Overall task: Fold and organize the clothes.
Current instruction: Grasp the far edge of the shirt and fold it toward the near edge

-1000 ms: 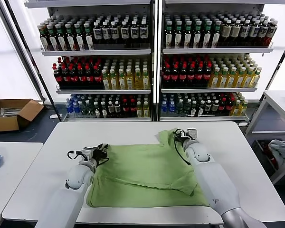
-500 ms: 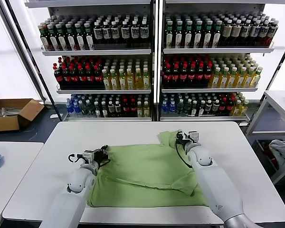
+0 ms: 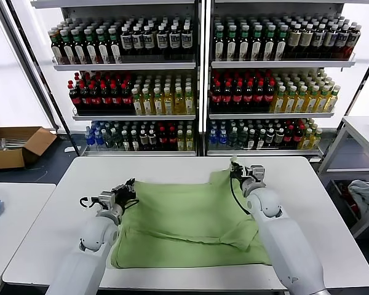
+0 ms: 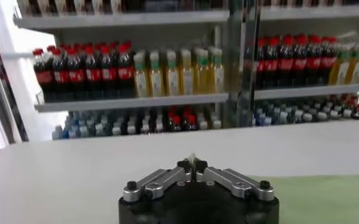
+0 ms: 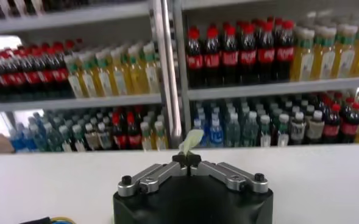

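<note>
Both sets of jaws are now clenched on cloth. In the right wrist view a pale green tip of fabric sticks up from between the closed fingers of the right gripper (image 5: 191,159); in the left wrist view a thinner sliver shows between those of the left gripper (image 4: 192,165). A second ago both were partly parted and low on the fabric; they have since closed and risen a little.

In the head view the left gripper (image 3: 126,190) sits left of centre, pinching the far left corner of the polo shirt (image 3: 184,224). The right gripper (image 3: 240,173) is right of centre and holds the far right corner, which stands up off the counter (image 3: 49,239) in a small peak. The shirt's far edge has been pulled straighter between the two grips than it was a moment ago.

The shirt lies plain side up across the lower middle of the frame, its near hem close to the counter's front edge, with a loose fold toward the lower right. Shelves of bottles (image 3: 172,92) fill the upper frame.

With both corners secured, the grasp looks complete; I judge the fold itself has not yet begun.
</note>
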{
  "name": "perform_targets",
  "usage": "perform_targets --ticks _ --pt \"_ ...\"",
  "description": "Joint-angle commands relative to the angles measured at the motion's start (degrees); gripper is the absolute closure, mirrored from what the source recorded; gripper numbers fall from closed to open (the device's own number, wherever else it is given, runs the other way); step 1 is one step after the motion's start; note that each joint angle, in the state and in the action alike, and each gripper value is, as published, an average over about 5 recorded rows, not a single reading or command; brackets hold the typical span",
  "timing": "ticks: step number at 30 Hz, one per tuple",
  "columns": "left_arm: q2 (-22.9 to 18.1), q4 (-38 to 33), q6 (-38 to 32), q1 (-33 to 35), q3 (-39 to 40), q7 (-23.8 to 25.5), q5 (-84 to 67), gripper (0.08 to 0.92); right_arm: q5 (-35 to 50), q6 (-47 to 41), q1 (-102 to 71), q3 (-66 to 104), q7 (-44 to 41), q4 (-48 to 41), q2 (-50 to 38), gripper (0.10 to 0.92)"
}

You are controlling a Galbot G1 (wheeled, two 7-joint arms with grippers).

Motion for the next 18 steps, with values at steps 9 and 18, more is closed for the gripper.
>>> perform_targets --ticks 9,18 --pt "2.33 -18.81 -1.03 15.88 -3.91 0.54 1.46 0.907 -1.53 -1.02 -24.44 6.19 4.92 24.7 -1.32 0.919" --pt "1.31 -19.01 -1.14 20.67 -3.33 1.51 4.78 0.907 -1.72 -0.69 -33.0 12.45 6.88 29.64 -1.81 0.919"
